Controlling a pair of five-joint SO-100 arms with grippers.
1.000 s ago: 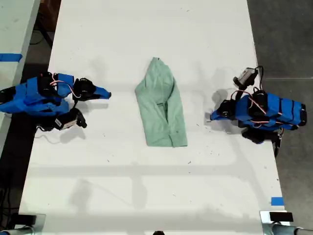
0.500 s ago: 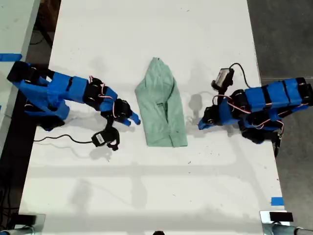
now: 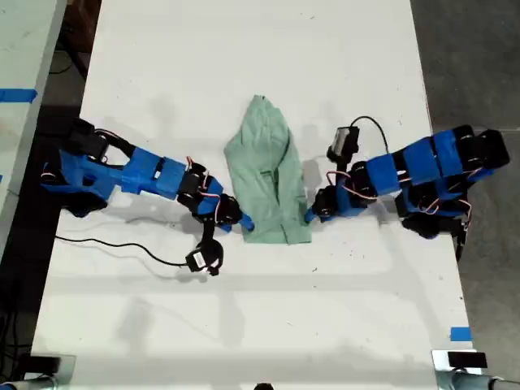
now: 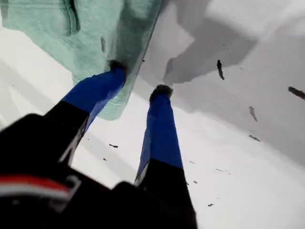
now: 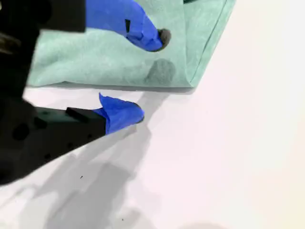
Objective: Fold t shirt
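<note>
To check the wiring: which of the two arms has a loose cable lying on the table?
The arm at the exterior view's left: a thin black cable trails over the table beside it. The other arm shows only a short raised loop.

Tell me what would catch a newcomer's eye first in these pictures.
The pale mint-green t shirt lies folded into a narrow strip at the middle of the white table. Two bright blue arms reach in from the exterior view's left and right and meet at its near corners. My first gripper and my second gripper are open, each with one fingertip over the cloth's edge.
</note>
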